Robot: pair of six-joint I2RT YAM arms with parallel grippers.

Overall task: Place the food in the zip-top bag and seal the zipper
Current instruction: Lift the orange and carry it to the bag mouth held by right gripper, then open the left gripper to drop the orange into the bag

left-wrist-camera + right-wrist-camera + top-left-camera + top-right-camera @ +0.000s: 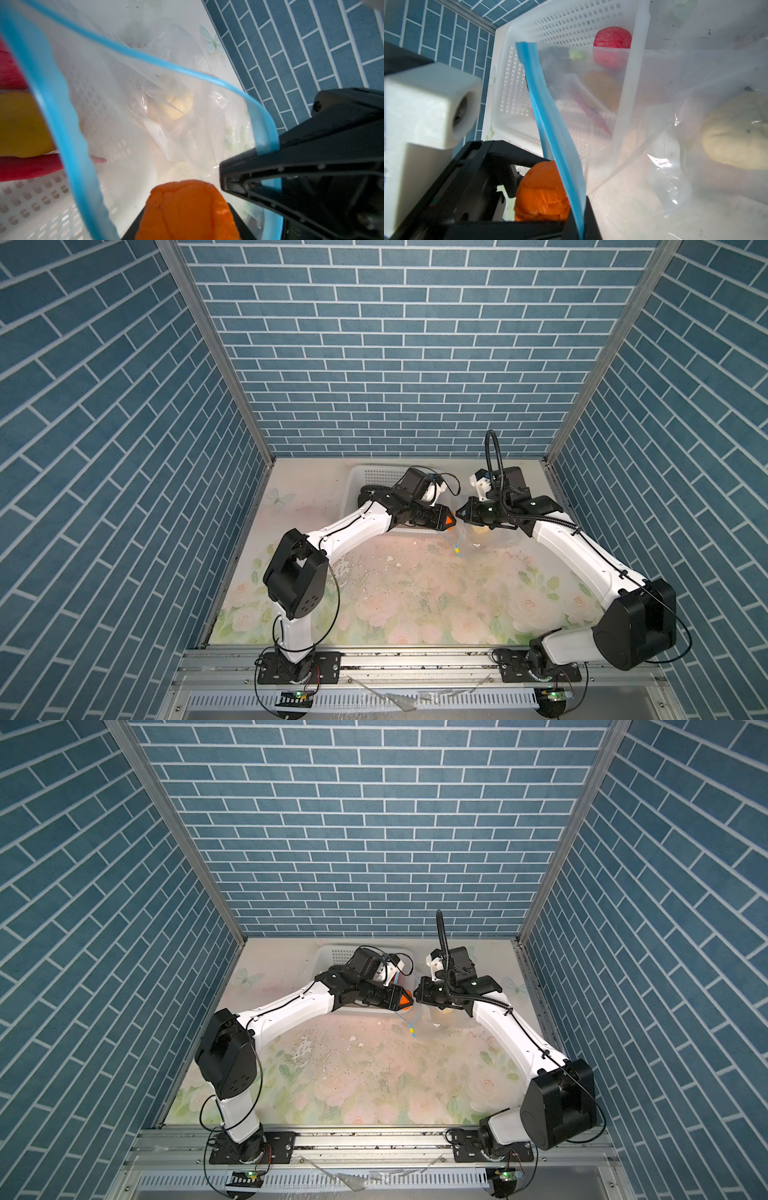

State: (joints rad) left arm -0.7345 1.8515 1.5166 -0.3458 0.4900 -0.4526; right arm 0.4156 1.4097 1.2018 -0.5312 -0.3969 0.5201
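My left gripper is shut on an orange food piece, held at the mouth of the zip-top bag. Facing it, my right gripper is shut on the blue zipper and holds the mouth lifted open. A cream food piece lies inside the bag. The zipper's yellow tab hangs below the grippers. A pink piece, a yellow-orange piece and a red chilli lie in the basket.
The white perforated basket stands at the back, to the left of the bag and under my left arm. The floral tabletop runs to the front rail. Blue brick walls close in the back and both sides.
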